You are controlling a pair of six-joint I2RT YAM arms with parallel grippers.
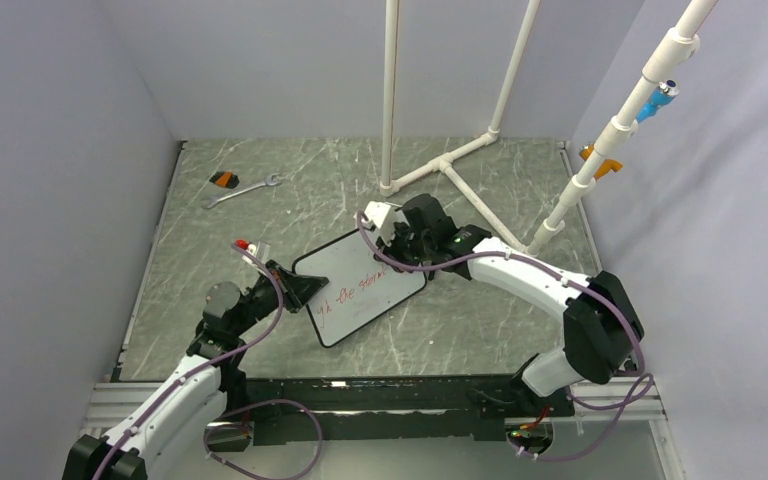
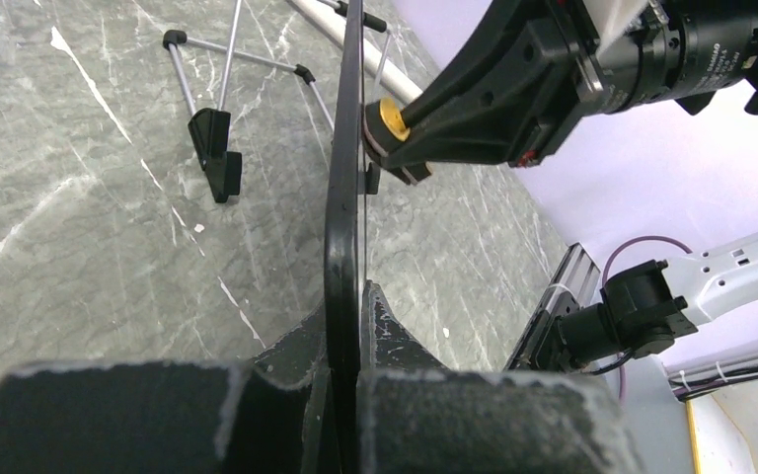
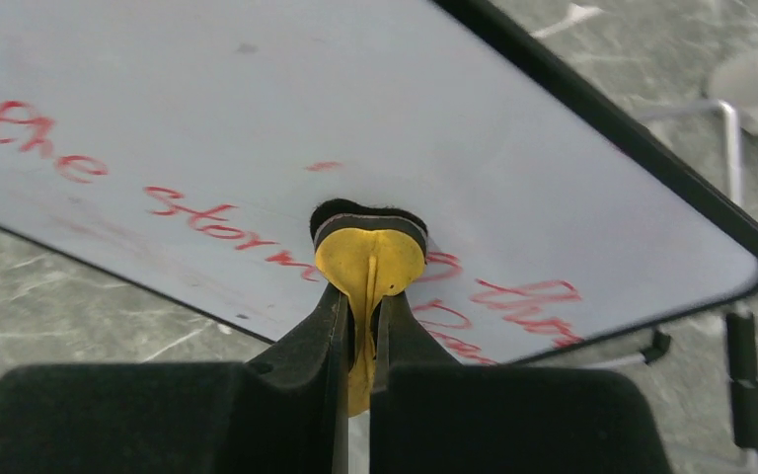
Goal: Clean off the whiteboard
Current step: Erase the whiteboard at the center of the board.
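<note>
Near the middle of the tabletop, the whiteboard (image 1: pixel 360 300), its long axis running near-left to far-right, is clamped edgewise by the left pincer (image 2: pixel 345 341), while the right pincer (image 3: pixel 360 316), clenched on a yellow eraser (image 3: pixel 369 257), presses it among the red writing (image 3: pixel 207 219).

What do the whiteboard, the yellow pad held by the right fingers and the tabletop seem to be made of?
Whiteboard: glossy white coated panel, likely; black frame looks plastic. Yellow pad: probably soft foam, creased where pinched; dark felt-like face. Tabletop: grey-green, white-veined, stone look; possibly printed laminate.
</note>
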